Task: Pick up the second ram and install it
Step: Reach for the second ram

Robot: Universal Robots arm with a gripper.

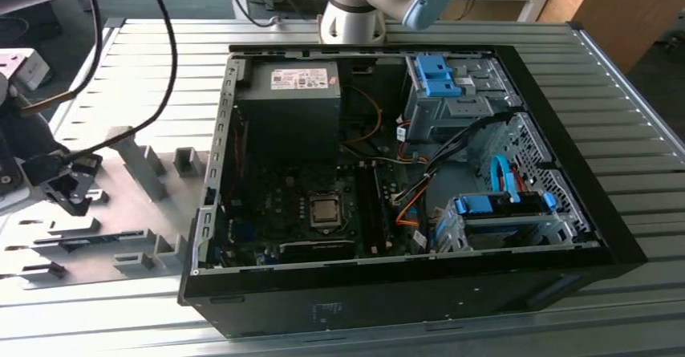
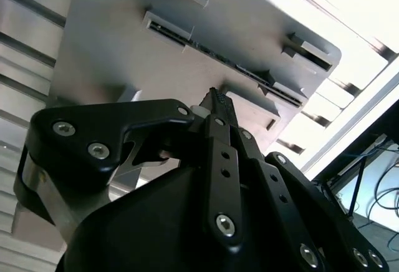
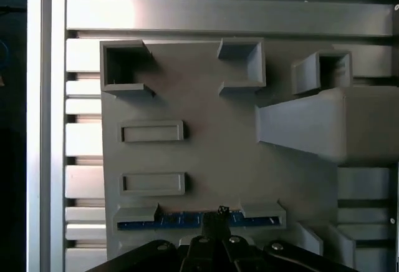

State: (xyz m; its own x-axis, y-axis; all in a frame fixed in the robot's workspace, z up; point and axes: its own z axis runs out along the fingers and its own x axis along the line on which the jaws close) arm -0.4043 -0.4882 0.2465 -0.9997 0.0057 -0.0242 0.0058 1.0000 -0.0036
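Note:
The second ram (image 3: 174, 221) is a slim dark strip with a blue-lit edge. It stands on edge between two grey holder blocks on the grey plate (image 3: 212, 135); in the second wrist view the ram (image 2: 243, 71) runs slantwise across the plate. My gripper (image 1: 73, 200) hangs over this plate at the exterior view's left, outside the PC case. Its black fingertips (image 2: 217, 97) are together. In the first wrist view the gripper (image 3: 218, 213) sits right over the middle of the ram. It does not touch it. The ram rests in its holder.
The open black PC case (image 1: 599, 237) fills the middle of the ribbed metal table, with the motherboard and silver processor (image 1: 324, 210) inside. Tall grey holder blocks (image 1: 144, 168) stand on the plate between my gripper and the case. Cables hang at the exterior view's left.

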